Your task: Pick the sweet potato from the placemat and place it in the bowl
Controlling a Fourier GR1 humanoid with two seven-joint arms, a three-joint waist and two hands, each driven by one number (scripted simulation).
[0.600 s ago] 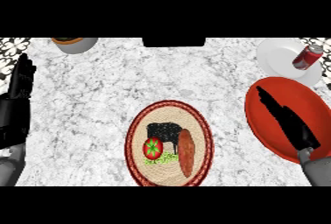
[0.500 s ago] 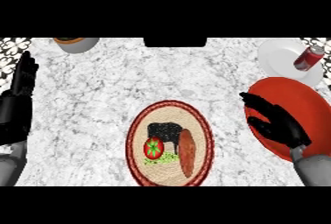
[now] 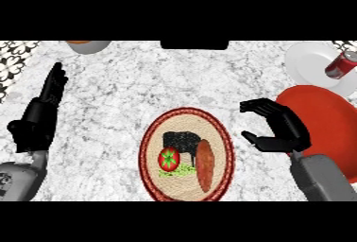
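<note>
Head view shows the sweet potato (image 3: 205,164) lying on the round placemat (image 3: 222,137), just left of the right hand (image 3: 282,130) fingers, which are half curled and hold nothing. Farther off, the left hand (image 3: 40,116) rests with straight fingers pointing up, and the red bowl (image 3: 333,120) sits behind the right fingers.

Kitchen: marble counter (image 3: 140,85), placemat (image 3: 155,142) (plate (image 3: 307,61), can (image 3: 340,64)).

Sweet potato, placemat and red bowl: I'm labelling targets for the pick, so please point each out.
sweet potato (image 3: 205,164): head view, middle of its long body.
placemat (image 3: 155,163): head view, bare woven part left of the food.
red bowl (image 3: 326,116): head view, inner surface right of the right hand.
</note>
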